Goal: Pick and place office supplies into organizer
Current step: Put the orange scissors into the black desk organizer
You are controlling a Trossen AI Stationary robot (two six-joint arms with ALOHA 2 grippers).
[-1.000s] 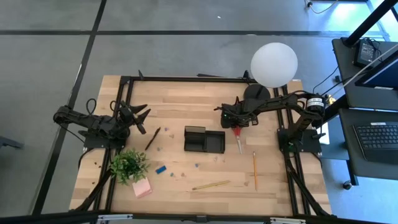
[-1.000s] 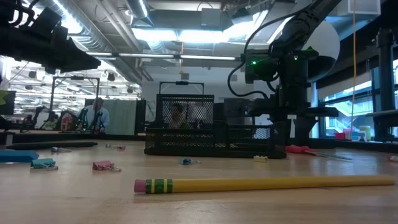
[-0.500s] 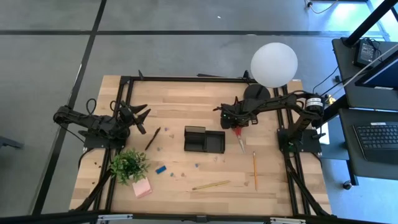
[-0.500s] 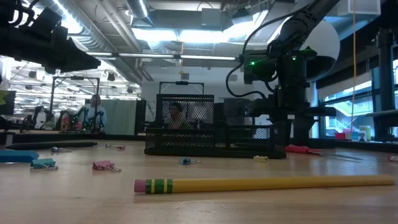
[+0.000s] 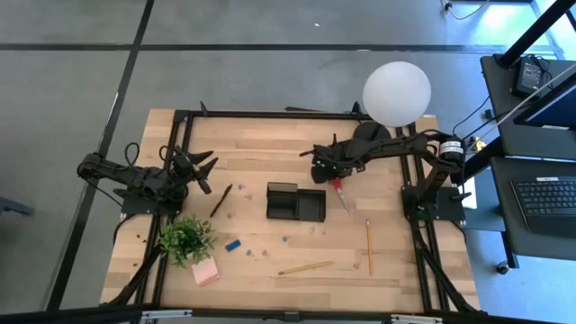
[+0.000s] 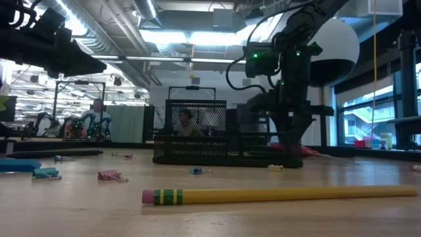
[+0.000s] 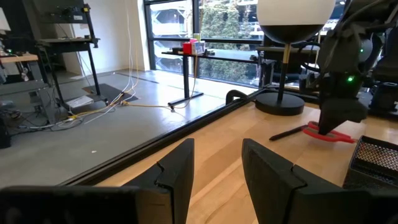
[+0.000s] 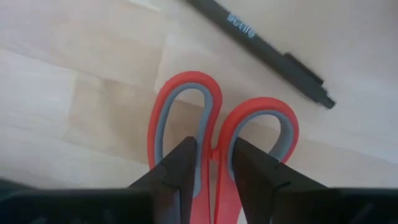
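Scissors [image 8: 217,140]: just right of the organizer [image 5: 295,202], handles held in the right gripper [image 8: 213,163] and coming up off the worktop.
Change: the right gripper had shifted left with the handles and narrowed – its fingers straddled the neck between the loops, closed on the handles.
Meaning: likely a lift under way; nothing seen in the organizer yet.
Left gripper [image 7: 217,169]: waited at the left edge, fingers apart, empty.
Count: one scissors, two pencils, two dark pens, one pink pad, one blue eraser, several small clips.
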